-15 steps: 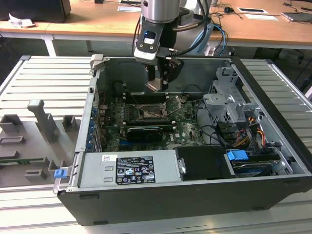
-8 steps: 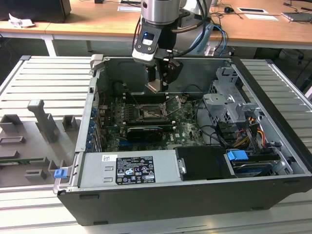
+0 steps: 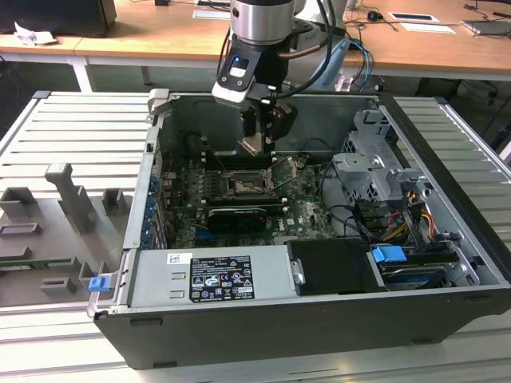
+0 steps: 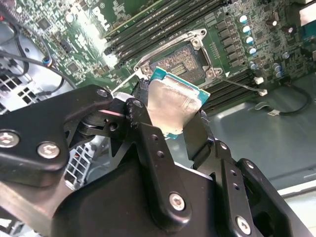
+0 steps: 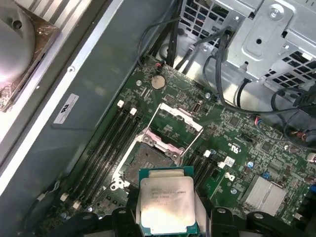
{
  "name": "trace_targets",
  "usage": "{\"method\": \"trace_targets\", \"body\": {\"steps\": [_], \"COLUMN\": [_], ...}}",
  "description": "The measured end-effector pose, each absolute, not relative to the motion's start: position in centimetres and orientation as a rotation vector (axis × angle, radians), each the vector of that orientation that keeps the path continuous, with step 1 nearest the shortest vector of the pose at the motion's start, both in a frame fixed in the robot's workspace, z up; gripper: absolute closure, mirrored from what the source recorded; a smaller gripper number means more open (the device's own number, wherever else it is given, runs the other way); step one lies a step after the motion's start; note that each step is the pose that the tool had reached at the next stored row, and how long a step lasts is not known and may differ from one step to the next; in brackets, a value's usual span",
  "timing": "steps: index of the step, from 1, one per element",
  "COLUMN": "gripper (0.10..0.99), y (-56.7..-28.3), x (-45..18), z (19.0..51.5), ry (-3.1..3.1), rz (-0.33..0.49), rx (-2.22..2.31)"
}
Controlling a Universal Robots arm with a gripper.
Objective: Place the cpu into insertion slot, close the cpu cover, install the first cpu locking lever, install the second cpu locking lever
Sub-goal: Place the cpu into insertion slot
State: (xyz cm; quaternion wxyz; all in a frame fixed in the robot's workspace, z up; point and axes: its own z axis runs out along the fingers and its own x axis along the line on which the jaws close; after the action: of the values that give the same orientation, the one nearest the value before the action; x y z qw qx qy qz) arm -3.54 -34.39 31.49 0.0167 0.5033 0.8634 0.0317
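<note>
Step one in play: fingers (image 4: 142, 95) clamp tight on the cpu (image 5: 165, 205), holding it in the air above the motherboard (image 5: 237, 144), near the bare insertion slot (image 5: 148, 160), cpu cover (image 5: 181, 117) tipped up. I'd say seating demands squaring chip to socket, gently.

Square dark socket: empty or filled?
Empty. The first wrist view shows the square dark insertion slot bare, its thin silvery cover frame swung up; the small silvery square cpu sits in the gripper.
</note>
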Motion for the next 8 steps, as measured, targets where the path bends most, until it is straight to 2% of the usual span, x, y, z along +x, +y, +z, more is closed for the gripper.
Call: {"method": "trace_targets", "body": {"steps": [8], "gripper": [0.557], "y": [-34.39], "x": [-3.54], "z": [30.93], "ry": [2.56], "rz": [0.092], "rx": [1.75]}}
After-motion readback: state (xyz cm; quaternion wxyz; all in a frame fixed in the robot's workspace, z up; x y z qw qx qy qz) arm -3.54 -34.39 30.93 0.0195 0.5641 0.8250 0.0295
